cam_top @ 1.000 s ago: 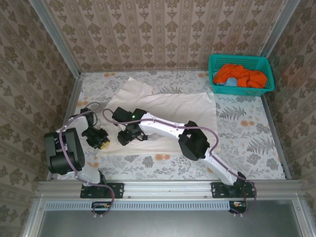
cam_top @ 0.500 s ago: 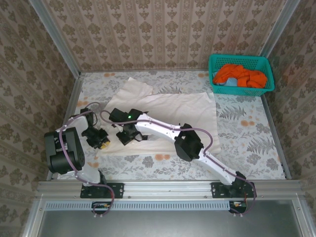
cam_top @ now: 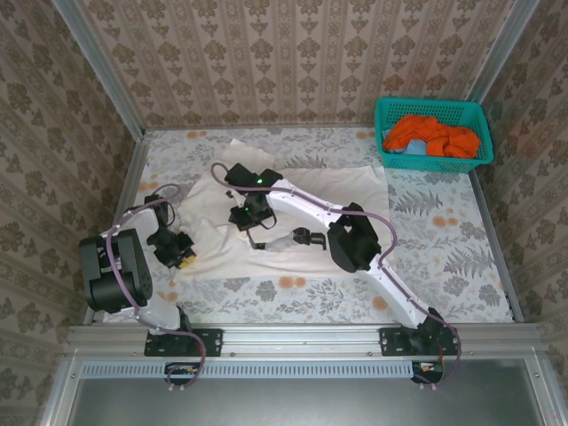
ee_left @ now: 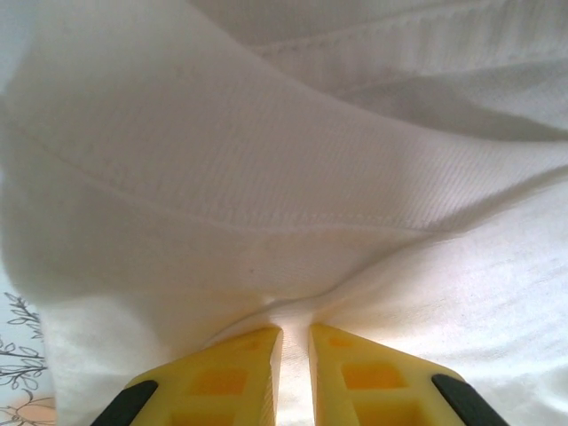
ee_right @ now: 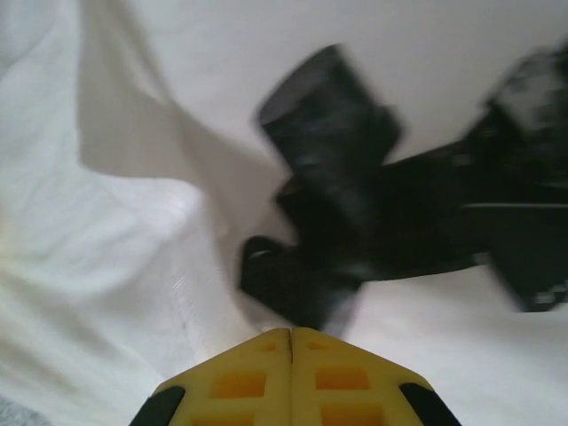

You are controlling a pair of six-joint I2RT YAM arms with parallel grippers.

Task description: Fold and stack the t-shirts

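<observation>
Top view. A second ago the right gripper (cam_top: 251, 220) was down at the near hem of the cream-white cloth t-shirt (cam_top: 328, 191). It has since gone back over the cloth to a spot farther from the arm bases, though still well left of the teal plastic lattice basket (cam_top: 433, 163). The hem stayed where it was, and the arm moved off a black printed mark (cam_top: 302, 237) on the upper side. The left gripper (cam_top: 182, 256) has not shifted and sits at the shirt corner farthest from the basket. The t-shirt lies spread on the floral-patterned table (cam_top: 444, 231), left of the basket and nearer the arms. Bright orange cloth shirts (cam_top: 430, 135) are heaped inside the basket. The right arm's own links cross over the shirt.

Left wrist view. The left gripper (ee_left: 293, 342) is slightly open over the t-shirt (ee_left: 266, 160); cloth shows through the thin slit between the yellow fingers (ee_left: 231, 373). A stitched hem runs across above.

Right wrist view, blurred. The right gripper (ee_right: 291, 335) is clamped tight, its pads meeting, with folds of the t-shirt (ee_right: 133, 231) drawn up to the tips. It is grasping the cloth. The black printed mark (ee_right: 337, 177) lies just beyond the tips.
</observation>
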